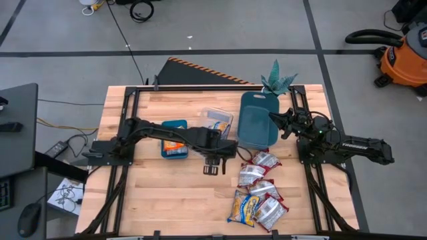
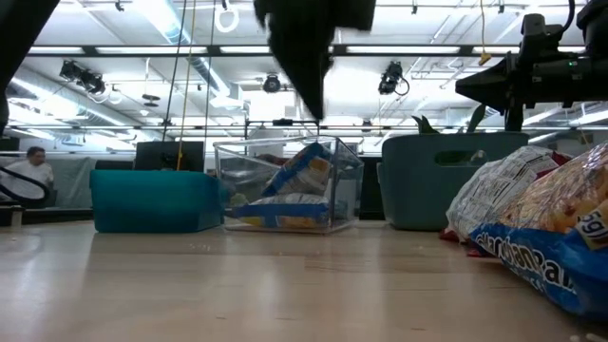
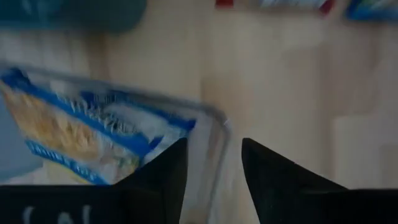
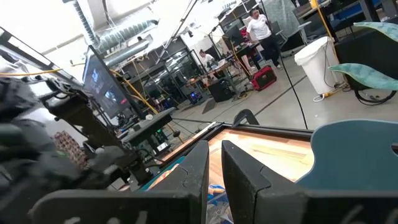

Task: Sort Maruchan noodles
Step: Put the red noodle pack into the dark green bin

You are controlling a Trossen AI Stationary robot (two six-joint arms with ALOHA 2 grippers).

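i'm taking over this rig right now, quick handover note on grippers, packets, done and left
Left gripper: open, empty, just past the clear container on the near side.
Right gripper: fingers nearly together, holding nothing, waiting raised beside the large teal bin.
Done: blue-and-yellow packets lie in the clear container; an orange packet is in the small teal bin.
Left: a pile of packets unsorted on the table in front of the large bin. I cannot see inside that bin.

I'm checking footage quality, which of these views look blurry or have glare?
Left wrist view: motion-smeared, the blue noodle packet in the clear container soft. Low view: near packets out of focus, ceiling lights glaring. High view: sharp, evenly lit. Right wrist view: left edge blurred.
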